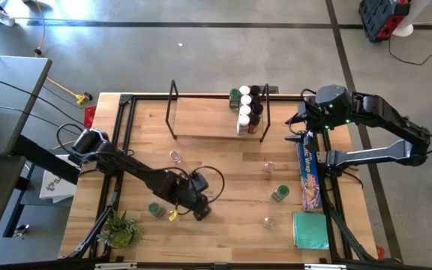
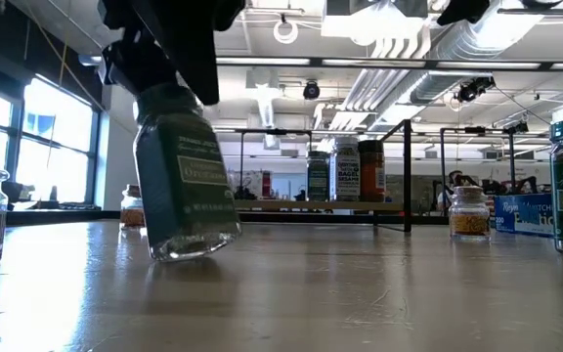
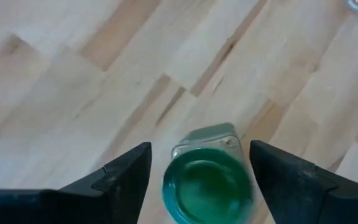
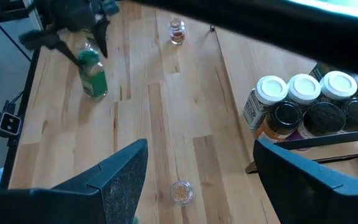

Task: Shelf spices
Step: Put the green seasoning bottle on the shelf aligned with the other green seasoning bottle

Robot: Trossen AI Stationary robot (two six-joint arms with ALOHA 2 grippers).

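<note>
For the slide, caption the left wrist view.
Left gripper holding a green-lidded jar just above the table.

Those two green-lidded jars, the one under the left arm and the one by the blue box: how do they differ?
The jar under the left arm leans over; the jar by the blue box stands upright. The leaning jar is held between the left arm's fingers; the other stands alone beside the blue box. Both have green lids and a similar shape.
</note>
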